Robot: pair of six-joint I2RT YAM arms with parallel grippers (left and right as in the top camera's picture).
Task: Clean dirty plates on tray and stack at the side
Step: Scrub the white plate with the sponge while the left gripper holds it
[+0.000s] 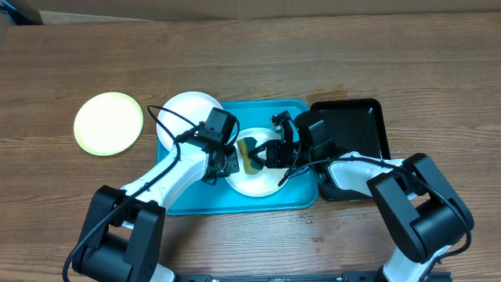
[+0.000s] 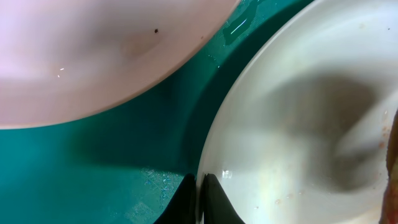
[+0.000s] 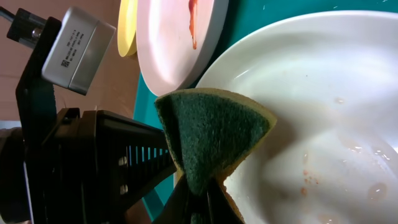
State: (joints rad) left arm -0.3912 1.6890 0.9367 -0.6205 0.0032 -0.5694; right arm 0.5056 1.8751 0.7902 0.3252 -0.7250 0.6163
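Starting at the left pincer [image 2: 200, 193]: clamped tight, fingertips all but meeting, nipping the rim of the centre plate [image 1: 254, 184] on its left side. Over to the right pincer [image 3: 198, 200]: squeezed shut as well, gripping a folded sponge [image 3: 211, 137], dark green scouring face outward, yellow backing peeking out at the edges. Holding that sponge low over the centre plate, close to the rim; touching or just above, hard to call from here. Lying flat inside the tray [image 1: 196, 200], around its middle, with a wet sheen and a few reddish flecks [image 3: 308, 179] on the white. Moving outward now: a second white plate [image 1: 188, 113] at the tray's far-left corner, overhanging the tray's rim and carrying a red-brown smear [image 3: 193, 22]. Off the tray altogether, well to its left on the tabletop [image 1: 250, 55], the green-rimmed plate [image 1: 109, 123], lying flat and alone. Just beside the tray's right end, a black tray [image 1: 352, 125], with the right arm reaching in across its near edge.
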